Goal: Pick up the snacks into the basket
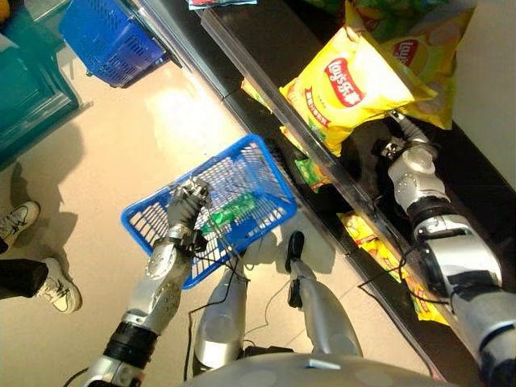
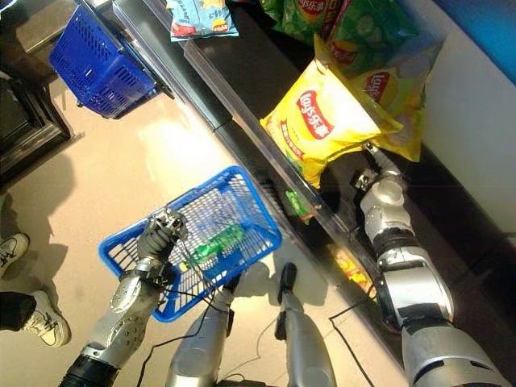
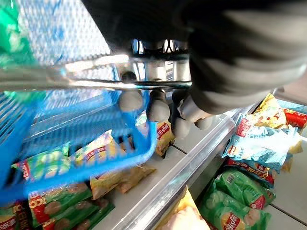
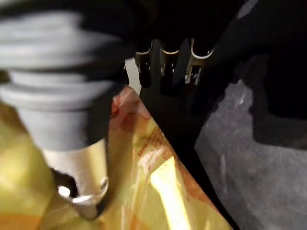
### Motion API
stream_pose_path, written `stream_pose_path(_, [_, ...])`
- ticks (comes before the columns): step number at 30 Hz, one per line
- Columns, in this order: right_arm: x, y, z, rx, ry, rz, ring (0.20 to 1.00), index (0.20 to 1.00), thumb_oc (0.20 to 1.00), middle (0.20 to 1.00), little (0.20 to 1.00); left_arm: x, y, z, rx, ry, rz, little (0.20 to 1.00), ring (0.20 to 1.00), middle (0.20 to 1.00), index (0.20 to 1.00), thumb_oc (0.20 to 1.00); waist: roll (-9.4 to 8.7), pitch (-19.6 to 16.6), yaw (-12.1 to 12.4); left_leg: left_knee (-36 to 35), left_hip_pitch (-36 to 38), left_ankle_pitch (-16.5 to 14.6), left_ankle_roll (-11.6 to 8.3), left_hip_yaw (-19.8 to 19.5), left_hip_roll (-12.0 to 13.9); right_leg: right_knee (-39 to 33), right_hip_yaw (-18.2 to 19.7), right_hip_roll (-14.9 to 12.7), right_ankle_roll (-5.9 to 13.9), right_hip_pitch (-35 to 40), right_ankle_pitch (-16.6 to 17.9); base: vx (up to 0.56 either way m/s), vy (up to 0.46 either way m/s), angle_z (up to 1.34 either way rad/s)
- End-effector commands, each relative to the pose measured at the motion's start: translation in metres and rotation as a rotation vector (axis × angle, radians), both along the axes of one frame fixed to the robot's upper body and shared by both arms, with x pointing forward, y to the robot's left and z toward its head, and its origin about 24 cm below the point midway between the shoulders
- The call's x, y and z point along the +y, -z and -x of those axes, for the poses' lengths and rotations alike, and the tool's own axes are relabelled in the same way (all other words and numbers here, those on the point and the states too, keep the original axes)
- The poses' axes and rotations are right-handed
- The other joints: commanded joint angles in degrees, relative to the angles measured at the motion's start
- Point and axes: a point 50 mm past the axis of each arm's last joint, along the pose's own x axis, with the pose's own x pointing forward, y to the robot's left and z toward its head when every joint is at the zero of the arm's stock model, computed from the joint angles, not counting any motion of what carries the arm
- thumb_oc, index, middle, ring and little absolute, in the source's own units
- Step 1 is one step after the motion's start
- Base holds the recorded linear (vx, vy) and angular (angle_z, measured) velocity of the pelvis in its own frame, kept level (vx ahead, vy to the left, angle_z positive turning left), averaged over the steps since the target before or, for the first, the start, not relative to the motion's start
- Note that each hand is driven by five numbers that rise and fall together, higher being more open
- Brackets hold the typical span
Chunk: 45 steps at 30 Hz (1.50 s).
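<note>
My left hand is curled round the metal handle of a blue plastic basket and holds it up over the floor beside the shelf. A green snack packet lies inside the basket. A big yellow chip bag sticks out over the shelf's front rail. My right hand reaches in under its lower edge. In the right wrist view the thumb hangs over the yellow bag and the fingers are spread beside it, not yet pinching it.
The shelf's clear front rail runs diagonally between the basket and the bags. More bags lie on the shelf: green ones, a light blue one. A second blue basket stands far left. A person's shoes are at the left edge.
</note>
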Motion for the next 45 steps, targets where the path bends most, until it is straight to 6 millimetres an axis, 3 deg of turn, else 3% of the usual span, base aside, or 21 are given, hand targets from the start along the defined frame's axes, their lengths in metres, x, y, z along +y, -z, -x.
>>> stream_pose_path(1, [0.023, -0.027, -0.013, -0.068, -0.127, 0.052, 1.000, 1.000, 1.000, 1.000, 1.000, -0.009, -0.102, 0.001, -0.509, 0.066, 0.030, 0.200, 0.200, 0.200, 0.200, 0.200, 0.14, -0.9, 2.0, 1.2, -1.7, -1.9, 2.11, -2.0, -4.5, 6.1, -1.4, -5.0, 7.71, 1.8, -6.7, 0.00, -0.020, 0.03])
stream_pose_path(7, [0.035, -0.029, -0.014, -0.087, -0.167, 0.056, 1.000, 1.000, 1.000, 1.000, 1.000, -0.009, -0.102, 0.001, -0.504, 0.062, 0.035, 0.200, 0.200, 0.200, 0.200, 0.200, -0.26, -0.7, 1.9, 0.9, -1.8, -1.8, 2.05, -2.5, -4.4, 6.0, -1.8, -5.0, 7.69, 1.9, -6.8, 0.00, -0.003, 0.02])
stream_pose_path(9, [0.036, -0.028, -0.015, -0.076, -0.157, 0.058, 0.407, 0.407, 0.407, 0.407, 0.407, -0.010, -0.102, 0.000, -0.504, 0.067, 0.038, 0.200, 0.200, 0.200, 0.200, 0.200, -0.15, -0.6, 2.0, 1.0, -1.9, -1.9, 2.11, -2.5, -4.4, 6.2, -1.7, -5.0, 7.61, 1.9, -6.9, 0.00, 0.001, -0.02])
stream_pose_path(10, [0.038, -0.029, -0.016, -0.079, -0.162, 0.064, 0.200, 0.200, 0.200, 0.200, 0.200, -0.010, -0.103, 0.001, -0.507, 0.068, 0.042, 0.200, 0.200, 0.200, 0.200, 0.200, -0.06, -0.5, 2.1, 1.0, -1.8, -1.9, 2.11, -2.6, -4.5, 6.2, -1.7, -5.0, 7.58, 1.9, -7.0, 0.00, 0.000, 0.00])
stream_pose_path(28, [0.047, -0.024, -0.010, -0.112, -0.173, 0.129, 0.200, 0.200, 0.200, 0.200, 0.200, -0.011, -0.104, 0.000, -0.519, 0.067, 0.043, 0.200, 0.200, 0.200, 0.200, 0.200, -0.23, -0.6, 1.3, 2.2, -1.7, -2.8, 2.50, -2.0, -5.0, 6.3, -1.6, -5.7, 8.11, 2.4, -6.7, 0.00, 0.010, 0.00])
stream_pose_path(33, [0.033, -0.001, 0.019, -0.164, -0.101, 0.172, 0.200, 0.200, 0.200, 0.200, 0.200, -0.006, -0.102, -0.001, -0.517, 0.031, 0.020, 0.200, 0.200, 0.200, 0.200, 0.200, -0.44, -1.0, -1.1, 3.7, -1.5, -4.2, 3.22, -0.1, -5.5, 6.2, 0.1, -6.3, 9.09, 2.6, -5.4, 0.00, 0.117, -0.06])
stream_pose_path(37, [0.007, 0.031, 0.053, -0.115, 0.051, 0.198, 0.200, 0.200, 0.200, 0.200, 0.200, 0.001, -0.099, -0.001, -0.513, 0.003, -0.008, 0.200, 0.200, 0.200, 0.200, 0.200, -1.08, -2.7, -3.4, 2.0, -0.5, -4.3, 3.66, 3.8, -4.4, 4.0, 2.0, -6.7, 11.29, 1.9, -0.2, -0.01, 0.140, -0.30])
stream_pose_path(40, [0.000, 0.046, 0.068, -0.088, 0.096, 0.213, 0.200, 0.200, 0.200, 0.200, 0.200, 0.013, -0.098, 0.001, -0.508, -0.040, -0.038, 0.200, 0.200, 0.200, 0.200, 0.200, -1.15, -3.9, -2.4, 2.2, 0.2, -4.2, 3.38, 7.1, -1.0, 7.0, -3.4, -7.8, 11.37, 3.5, -3.2, -0.05, 0.062, -0.99])
stream_pose_path(42, [-0.010, 0.056, 0.079, -0.060, 0.136, 0.216, 0.200, 0.200, 0.200, 0.200, 0.200, 0.014, -0.091, -0.001, -0.480, -0.041, -0.026, 0.200, 0.200, 0.200, 0.200, 0.200, -1.23, -5.1, -2.8, 2.2, 0.8, -4.2, 3.50, 8.0, 0.0, 10.3, -2.1, -7.4, 10.88, 5.8, -6.2, -0.05, 0.035, -1.49])
stream_pose_path(44, [-0.014, 0.058, 0.084, -0.055, 0.153, 0.219, 0.200, 0.200, 0.200, 0.200, 0.200, 0.015, -0.090, -0.002, -0.473, -0.042, -0.029, 0.200, 0.200, 0.200, 0.200, 0.200, -1.26, -5.8, -2.7, 2.1, 0.8, -3.8, 3.77, 8.5, 0.4, 12.1, -1.4, -7.6, 10.77, 6.4, -6.8, -0.10, 0.021, -0.62])
stream_pose_path(45, [-0.020, 0.063, 0.090, -0.032, 0.174, 0.236, 0.200, 0.200, 0.200, 0.200, 0.200, 0.018, -0.087, 0.000, -0.459, -0.045, -0.038, 0.200, 0.200, 0.200, 0.200, 0.200, -0.91, -7.4, -2.4, 2.5, 1.0, -4.0, 3.74, 10.2, 1.8, 13.2, -2.1, -9.6, 10.36, 9.1, -7.8, -0.17, -0.020, -0.61])
